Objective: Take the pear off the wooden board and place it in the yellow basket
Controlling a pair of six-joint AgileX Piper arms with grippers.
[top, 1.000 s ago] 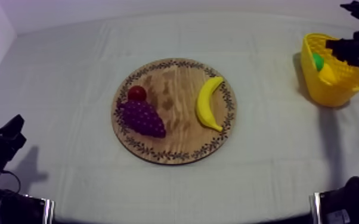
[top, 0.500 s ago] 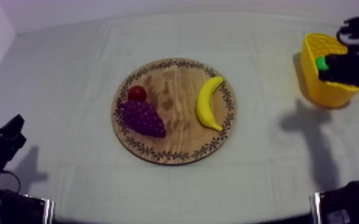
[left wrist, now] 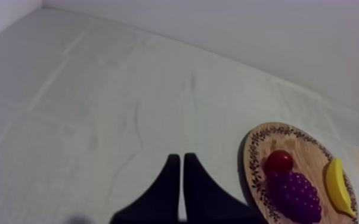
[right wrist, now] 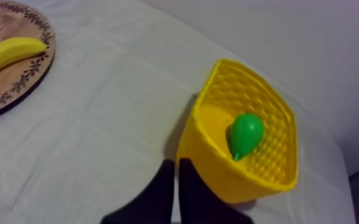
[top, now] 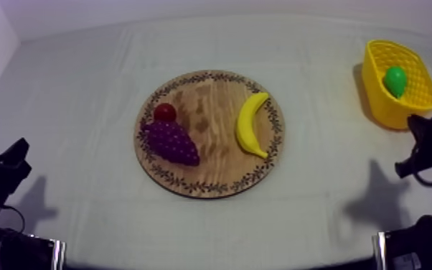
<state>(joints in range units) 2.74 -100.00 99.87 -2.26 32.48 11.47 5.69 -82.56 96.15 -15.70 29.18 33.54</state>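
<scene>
The green pear (top: 395, 80) lies inside the yellow basket (top: 379, 100) at the far right of the table. My right gripper (top: 415, 126) hangs just in front of the basket, shut on nothing. In the right wrist view its fingers (right wrist: 176, 162) lie together as a narrow wedge beside the basket's near wall (right wrist: 217, 173), and the pear (right wrist: 244, 134) rests on the basket floor. My left gripper (top: 18, 149) sits low at the left, its fingers (left wrist: 178, 159) shut and holding nothing. The round wooden board (top: 208, 100) lies mid-table.
On the board lie a banana (top: 250, 123), a bunch of grapes (top: 170, 141) and a small red fruit (top: 165, 112). Bare cloth stretches between the board and the basket. The left wrist view has the board rim (left wrist: 250, 161) off beside my left fingers.
My right gripper has drawn back from over the basket toward the table's front right. The pear is let go and lies uncovered in the basket. The left arm has not moved.
</scene>
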